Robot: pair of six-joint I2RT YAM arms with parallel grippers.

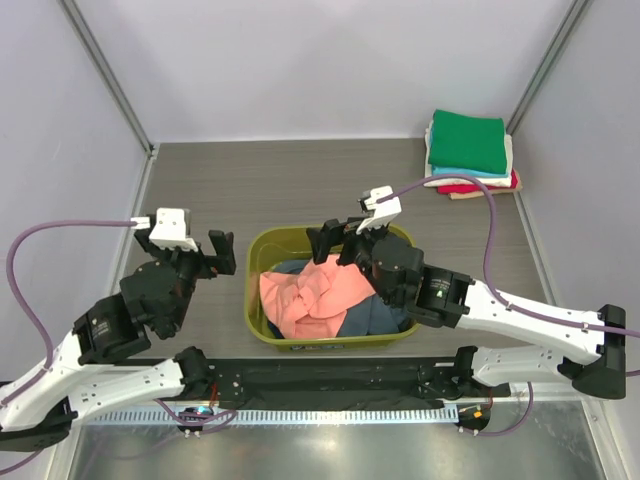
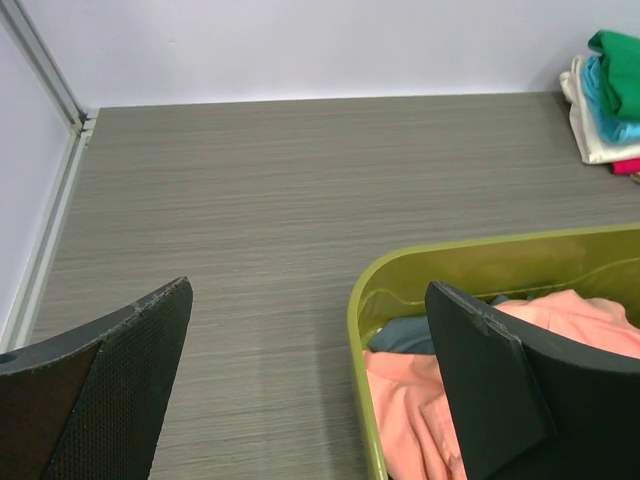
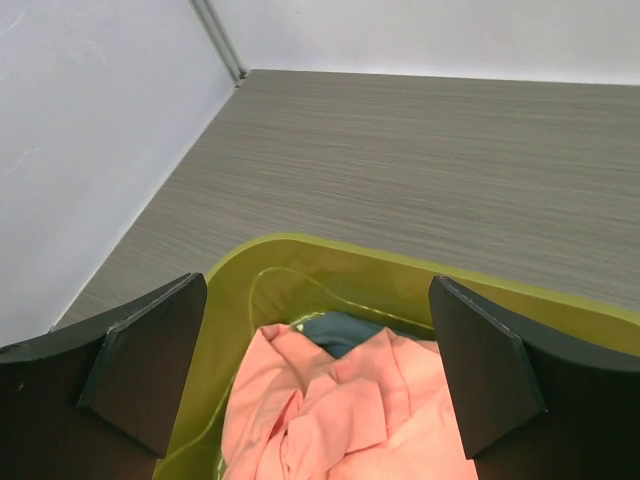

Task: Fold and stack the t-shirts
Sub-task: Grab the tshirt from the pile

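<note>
While the right gripper (image 1: 342, 236) hangs over the far rim of the olive-green tub (image 1: 258, 262) at the middle of the overhead frame, jaws spread wide and empty, the left gripper (image 1: 186, 242) hovers just left of the tub over the bare table (image 1: 260, 185), equally released and holding nothing.

The step in hand looks like drawing the top shirt out of the tub. To do it well, the right gripper should come down on a raised fold near the crest of the heap. It should pinch only that one layer, then lift straight up until the cloth clears the rim, so that neither the garment beneath nor the tub comes along. The left gripper could then take a second edge and spread the shirt on the open wood toward the upper left.

The salmon-pink t-shirt (image 1: 308, 295) lies crumpled on top, in soft loose folds, filling the tub's left and centre. A slate-blue t-shirt (image 1: 368, 318) shows beneath it, at the lower right and the far side. In the upper right corner sits a folded stack (image 1: 470, 158), green on top, with teal, cream and red edges below.
</note>
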